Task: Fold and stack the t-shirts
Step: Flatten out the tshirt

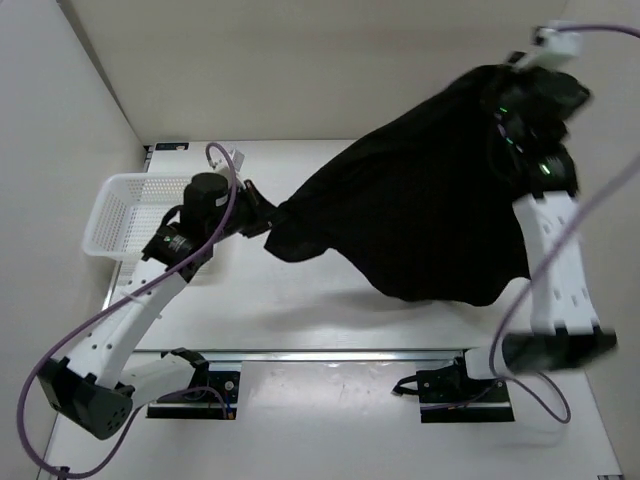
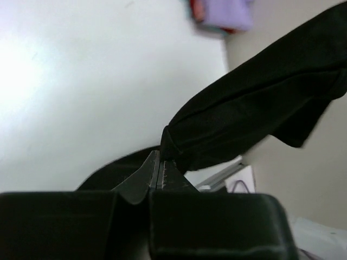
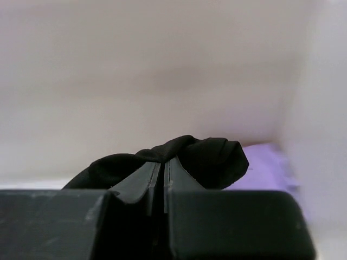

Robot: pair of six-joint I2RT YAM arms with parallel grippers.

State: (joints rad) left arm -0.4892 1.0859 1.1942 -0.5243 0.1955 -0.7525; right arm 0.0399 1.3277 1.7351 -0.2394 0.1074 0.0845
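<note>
The tee (image 1: 420, 220) is plain black all over. The basket (image 1: 125, 212) is white mesh, the table (image 1: 300, 310) white. The folded stack (image 2: 226, 13) shows lavender over red (with a hint of teal at the edge). The arms (image 1: 553, 255) are white with black joints.

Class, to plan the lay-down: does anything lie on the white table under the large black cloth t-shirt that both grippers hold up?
Nothing visible on the white table below the large black cloth t-shirt. The white plastic mesh basket sits to the left; the folded lavender t-shirt lies at a far edge. The shirt hides some tabletop.
</note>
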